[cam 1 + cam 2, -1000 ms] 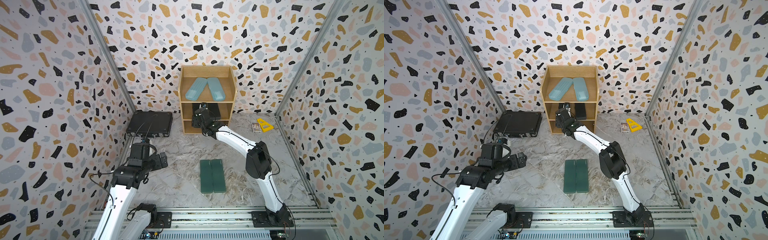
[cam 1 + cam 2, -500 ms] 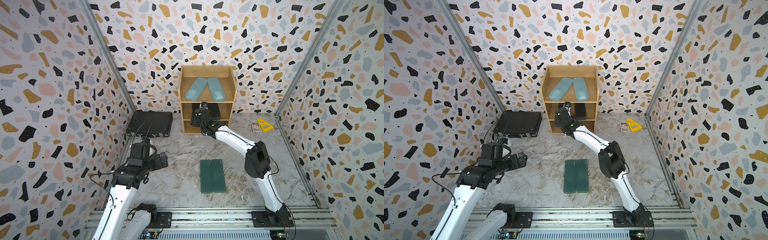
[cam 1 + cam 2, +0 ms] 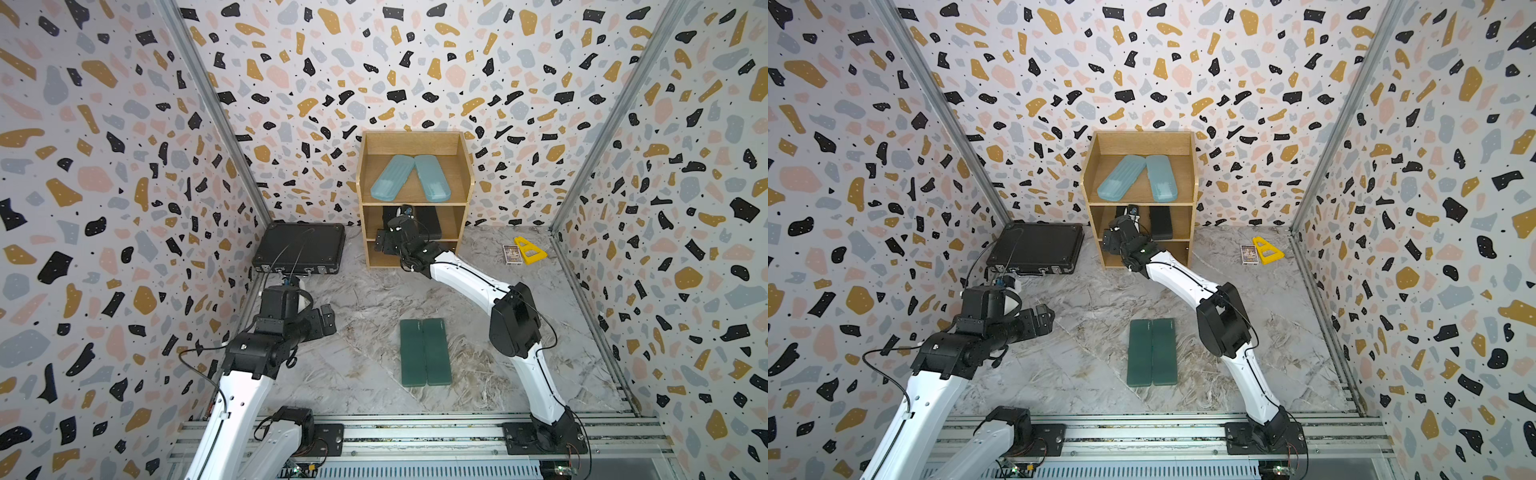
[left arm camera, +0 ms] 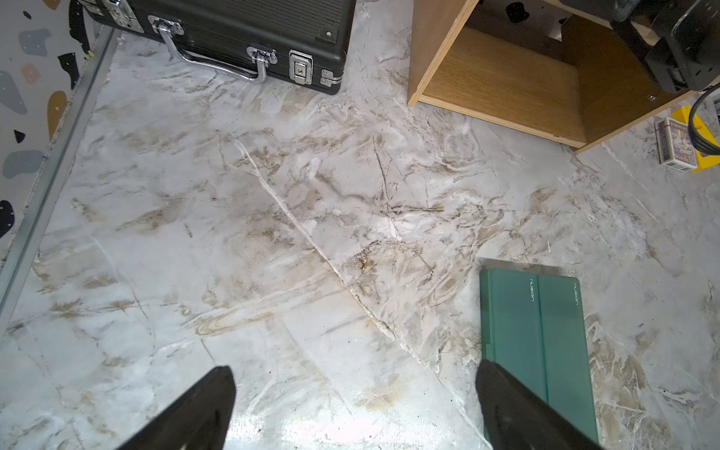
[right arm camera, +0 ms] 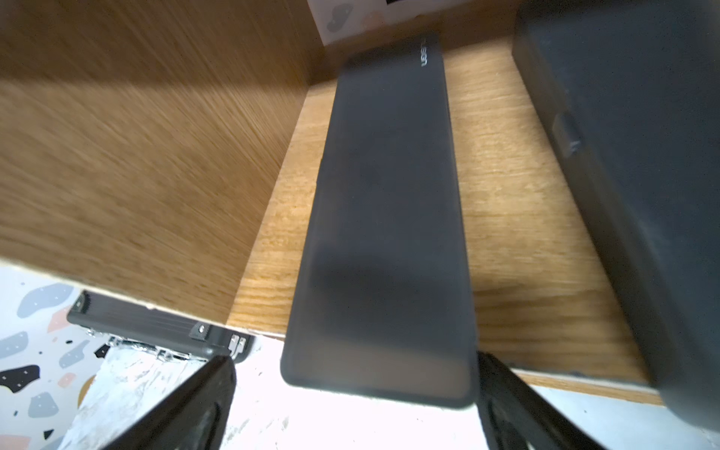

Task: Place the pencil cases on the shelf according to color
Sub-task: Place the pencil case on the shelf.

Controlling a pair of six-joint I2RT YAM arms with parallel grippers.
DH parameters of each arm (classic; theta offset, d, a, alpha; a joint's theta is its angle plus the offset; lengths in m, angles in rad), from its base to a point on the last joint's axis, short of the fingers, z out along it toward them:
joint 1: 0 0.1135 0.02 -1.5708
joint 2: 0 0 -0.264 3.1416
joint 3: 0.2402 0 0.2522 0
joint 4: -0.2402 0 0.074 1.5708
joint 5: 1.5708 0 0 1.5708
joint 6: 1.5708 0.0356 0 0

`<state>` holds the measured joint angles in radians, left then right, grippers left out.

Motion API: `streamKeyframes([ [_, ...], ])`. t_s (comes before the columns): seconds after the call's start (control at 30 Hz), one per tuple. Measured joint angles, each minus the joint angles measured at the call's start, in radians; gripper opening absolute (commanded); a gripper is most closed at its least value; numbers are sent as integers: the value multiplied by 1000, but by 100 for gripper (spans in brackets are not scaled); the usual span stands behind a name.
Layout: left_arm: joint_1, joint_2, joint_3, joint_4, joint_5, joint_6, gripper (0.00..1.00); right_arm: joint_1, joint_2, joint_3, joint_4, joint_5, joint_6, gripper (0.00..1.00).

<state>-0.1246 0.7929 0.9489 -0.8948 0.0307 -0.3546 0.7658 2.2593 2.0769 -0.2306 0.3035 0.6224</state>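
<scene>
Since a second ago the right gripper (image 5: 356, 360) has spread its jaws wide off a black case (image 5: 385, 218). Nearest, the left gripper (image 4: 354, 370) hangs over the marble floor (image 4: 272, 233), jaws apart and empty, with two green cases (image 3: 413, 353) lying side by side nearby. Farther back, the freed black case lies on the middle tier of the shelf (image 3: 411, 144), its near end overhanging the front edge, a second black case (image 5: 631, 156) alongside. Two blue cases (image 3: 392, 176) rest on the top tier.
</scene>
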Motion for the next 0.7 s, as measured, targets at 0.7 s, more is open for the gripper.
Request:
streamKeyframes([
  [0.7, 0, -30, 0, 7, 6, 4, 100, 118, -615, -668, -32, 124, -96, 100],
])
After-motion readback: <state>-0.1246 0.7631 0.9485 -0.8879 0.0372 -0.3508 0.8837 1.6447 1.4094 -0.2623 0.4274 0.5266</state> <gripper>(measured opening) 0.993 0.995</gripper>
